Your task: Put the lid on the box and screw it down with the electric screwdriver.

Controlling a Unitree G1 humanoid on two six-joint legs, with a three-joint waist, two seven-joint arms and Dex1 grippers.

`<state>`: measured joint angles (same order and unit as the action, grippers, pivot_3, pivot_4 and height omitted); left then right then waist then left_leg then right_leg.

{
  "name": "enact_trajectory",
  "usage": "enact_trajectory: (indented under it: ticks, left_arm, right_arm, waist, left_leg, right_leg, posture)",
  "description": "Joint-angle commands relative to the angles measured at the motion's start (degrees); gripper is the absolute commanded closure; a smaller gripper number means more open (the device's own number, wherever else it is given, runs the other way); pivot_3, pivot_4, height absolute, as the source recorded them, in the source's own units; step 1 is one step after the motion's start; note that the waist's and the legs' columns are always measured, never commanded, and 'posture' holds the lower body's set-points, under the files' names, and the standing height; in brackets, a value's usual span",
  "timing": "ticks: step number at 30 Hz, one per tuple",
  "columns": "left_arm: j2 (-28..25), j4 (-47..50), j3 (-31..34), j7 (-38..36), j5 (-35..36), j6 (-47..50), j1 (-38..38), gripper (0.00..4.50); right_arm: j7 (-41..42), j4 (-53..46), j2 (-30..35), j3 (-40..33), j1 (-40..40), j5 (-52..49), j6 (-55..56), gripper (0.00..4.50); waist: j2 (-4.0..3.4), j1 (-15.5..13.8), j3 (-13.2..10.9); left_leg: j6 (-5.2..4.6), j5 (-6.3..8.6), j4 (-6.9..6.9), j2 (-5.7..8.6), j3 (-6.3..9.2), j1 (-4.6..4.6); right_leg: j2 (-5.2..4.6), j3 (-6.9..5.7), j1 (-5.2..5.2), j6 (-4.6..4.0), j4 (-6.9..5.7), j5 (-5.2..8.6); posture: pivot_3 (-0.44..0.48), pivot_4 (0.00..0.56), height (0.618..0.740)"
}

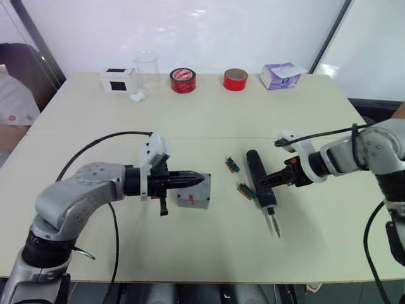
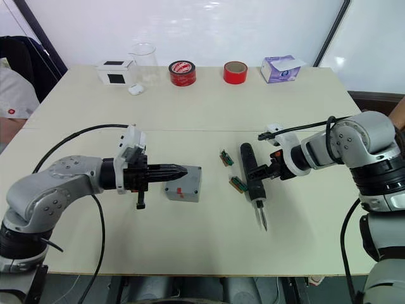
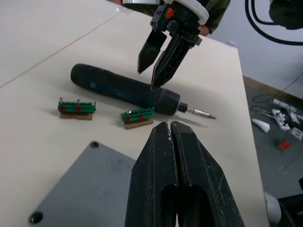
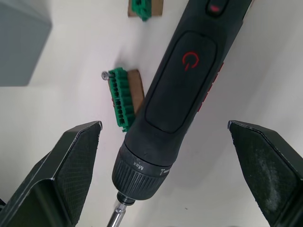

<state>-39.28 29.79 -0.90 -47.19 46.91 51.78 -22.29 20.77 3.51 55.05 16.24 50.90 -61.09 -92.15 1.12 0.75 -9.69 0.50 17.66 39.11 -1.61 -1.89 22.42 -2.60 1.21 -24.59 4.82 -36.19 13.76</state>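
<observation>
The gray box (image 2: 187, 187) stands on the table left of centre, with the lid (image 3: 80, 189) lying on top, its corner screw holes showing. My left gripper (image 1: 201, 180) is shut and empty, its tips just over the lid's edge; I cannot tell whether they touch. To the right, the black electric screwdriver (image 1: 261, 183) lies flat on the table, its metal bit pointing toward the front edge. My right gripper (image 4: 164, 125) is open, one finger on either side of the screwdriver's body, without gripping it.
Two small green terminal blocks (image 1: 232, 164) (image 1: 245, 190) lie between box and screwdriver. Along the far edge stand a white box with a black square (image 1: 117, 80), a clear cup (image 1: 145, 69), two red tape rolls (image 1: 182, 80) (image 1: 235, 79) and a purple tissue box (image 1: 281, 75). A person (image 1: 12, 107) sits at the far left.
</observation>
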Motion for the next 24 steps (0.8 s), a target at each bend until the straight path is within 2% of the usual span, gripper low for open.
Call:
enact_trajectory:
  ticks: [1, 7, 24]
  left_arm:
    - [0.42, 2.97, 2.13, 1.65, 1.28, -0.79, 0.96, 4.5]
    - [1.26, 4.29, 2.32, 3.65, 1.69, -0.84, 2.57, 4.5]
    - [2.65, 3.87, 1.25, 5.58, 1.18, -1.25, 2.6, 4.5]
  right_arm:
    - [-1.75, -1.94, 2.03, 1.58, 0.97, -3.46, -0.35, 0.08]
    - [-3.23, -5.75, 4.23, 3.29, -2.43, -3.92, -0.35, 0.08]
    - [-6.63, -3.77, 1.98, 4.52, -4.82, -0.05, -0.35, 0.08]
  waist:
    - [0.0, -0.1, 0.0]
    - [0.0, -0.08, 0.0]
    - [0.0, -0.1, 0.0]
  left_leg:
    - [0.0, 0.0, 0.0, 0.0, 0.01, 0.01]
    - [0.0, 0.0, 0.01, 0.0, 0.01, 0.04]
    - [0.0, 0.0, 0.01, 0.01, 0.01, 0.03]
  right_leg:
    - [-0.01, -0.01, 0.0, 0.0, 0.01, 0.0]
    - [-0.04, -0.02, 0.0, -0.01, 0.05, 0.0]
    - [-0.01, -0.02, 0.0, -0.01, 0.05, 0.01]
  posture:
    - [0.0, 0.15, 0.74]
    - [0.0, 0.15, 0.74]
    - [0.0, 0.15, 0.74]
